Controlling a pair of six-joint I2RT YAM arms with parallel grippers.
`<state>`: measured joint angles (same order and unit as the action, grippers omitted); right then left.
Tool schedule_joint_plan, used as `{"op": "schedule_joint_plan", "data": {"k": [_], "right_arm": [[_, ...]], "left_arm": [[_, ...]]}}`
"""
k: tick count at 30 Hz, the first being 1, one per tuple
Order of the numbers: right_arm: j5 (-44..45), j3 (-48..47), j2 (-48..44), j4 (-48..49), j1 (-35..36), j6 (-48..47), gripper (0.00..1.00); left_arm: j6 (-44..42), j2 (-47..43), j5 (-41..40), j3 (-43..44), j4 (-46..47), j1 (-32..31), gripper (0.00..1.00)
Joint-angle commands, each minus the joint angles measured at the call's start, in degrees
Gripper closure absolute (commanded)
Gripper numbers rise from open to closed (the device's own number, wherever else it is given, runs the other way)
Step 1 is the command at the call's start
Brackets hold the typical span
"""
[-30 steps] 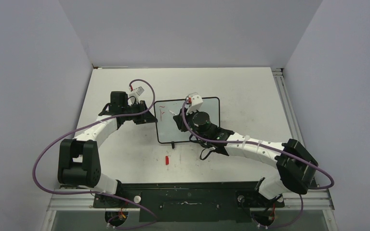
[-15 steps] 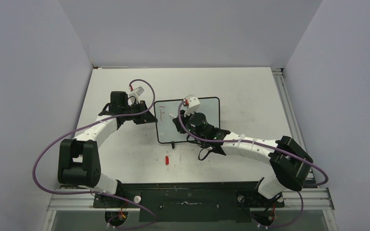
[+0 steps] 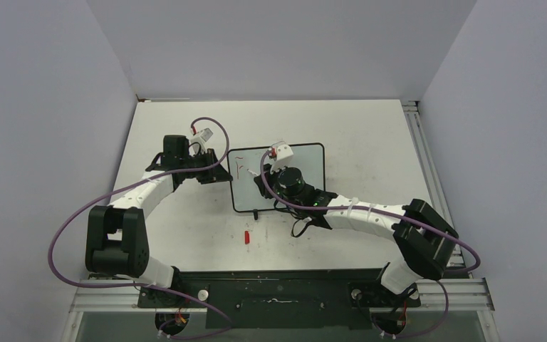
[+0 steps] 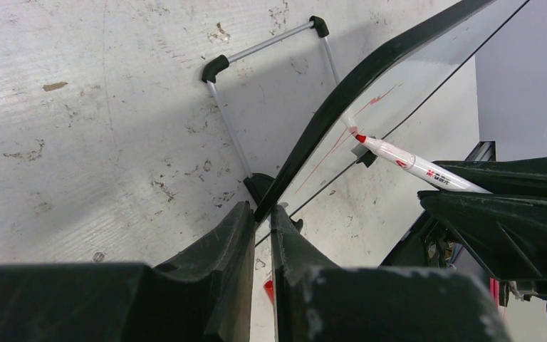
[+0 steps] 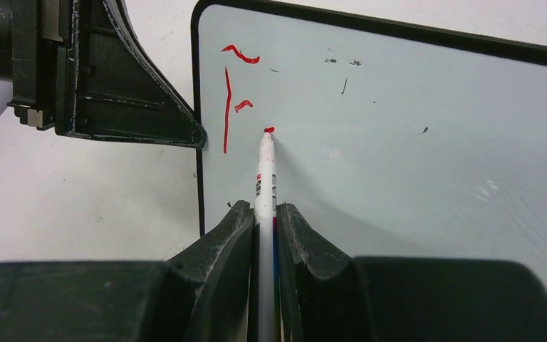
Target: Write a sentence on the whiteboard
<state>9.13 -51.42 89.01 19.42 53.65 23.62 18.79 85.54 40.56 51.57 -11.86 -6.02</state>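
The white bench [image 3: 370, 142] is scuffed and pitted with grey marks. A small red cap [image 3: 246, 236] lies on it, toward 7 o'clock from the bench's middle. A metal rail [image 3: 422, 153] runs along the 3 o'clock edge, and a black plate [image 3: 285, 285] spans the 6 o'clock edge. Grey walls [image 3: 271, 43] stand at 9, 12 and 3 o'clock.

Right fingers [image 5: 236, 235] pinch marker [image 5: 264, 178], tip touching whiteboard [image 5: 413, 149].

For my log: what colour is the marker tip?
The tip is red; best in right wrist view.
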Motion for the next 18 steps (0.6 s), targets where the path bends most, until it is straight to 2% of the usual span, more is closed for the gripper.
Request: {"op": "schedule_joint_plan", "data": {"k": [1,18], "right_arm": [[-0.21,-2.67,1.02,2.53,-0.32,-0.35,0.95],[-1.14,-1.27,1.81,1.19,0.52,-0.33,0.95]], "left_arm": [[-0.24,-0.20,1.30,2.31,-0.55,-0.39,0.92],[-0.24,-0.31,1.45,2.39,-0.52,-0.39,0.92]]}}
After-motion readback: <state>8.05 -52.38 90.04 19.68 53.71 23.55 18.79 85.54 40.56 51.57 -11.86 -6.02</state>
